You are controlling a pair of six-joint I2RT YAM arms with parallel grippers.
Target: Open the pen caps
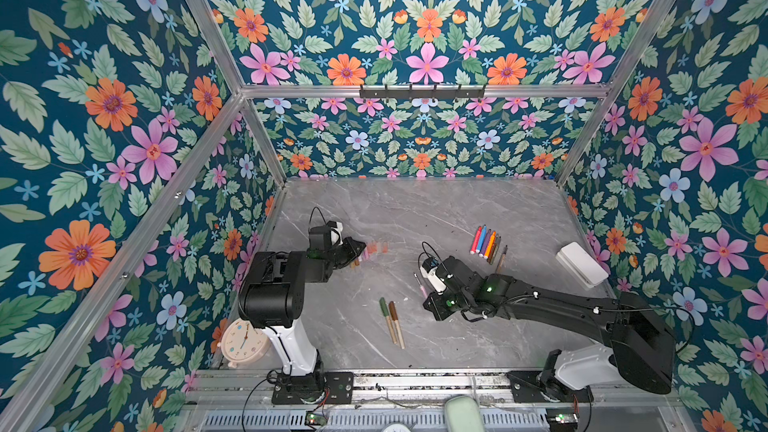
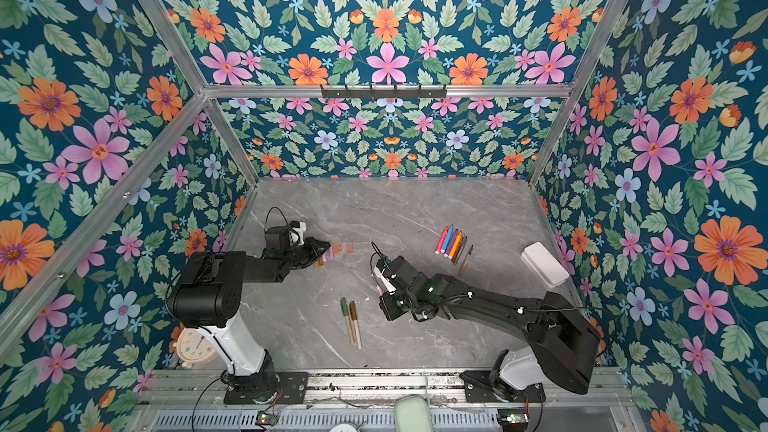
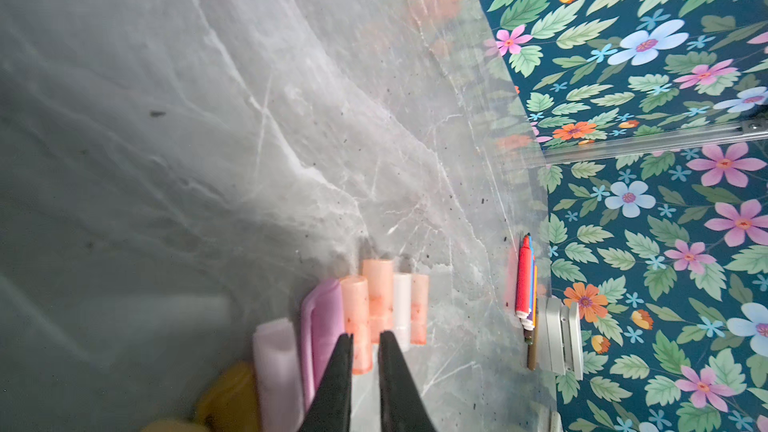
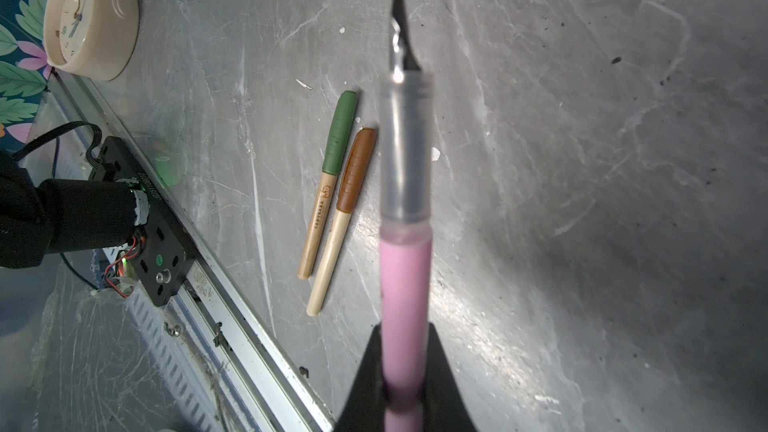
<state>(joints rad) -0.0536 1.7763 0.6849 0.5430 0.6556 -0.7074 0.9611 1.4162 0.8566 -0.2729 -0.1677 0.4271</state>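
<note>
Our right jaws clench a pink plastic pen (image 4: 405,284), uncapped, dark nib bare, above the grey marble surface (image 1: 415,209). Near the cream round clock (image 4: 89,14) lie two capped beige pens (image 4: 349,184). Farther from that clock, stubby pink and salmon plastic pen caps (image 3: 376,297) lie in a row beneath the left jaws, drawn nearly together; whether they pinch one we cannot tell.

My right pincer (image 4: 404,330) is clamped on a pink pen (image 4: 405,280). The pen is uncapped, with its clear collar and dark nib pointing to twelve o'clock. At about eleven, on the grey desk (image 4: 582,160), a green-capped pen (image 4: 326,184) and a brown-capped pen (image 4: 341,222) lie side by side, a narrow gap between them, both with beige barrels. A cream clock (image 4: 89,18) sits out at ten.
</note>
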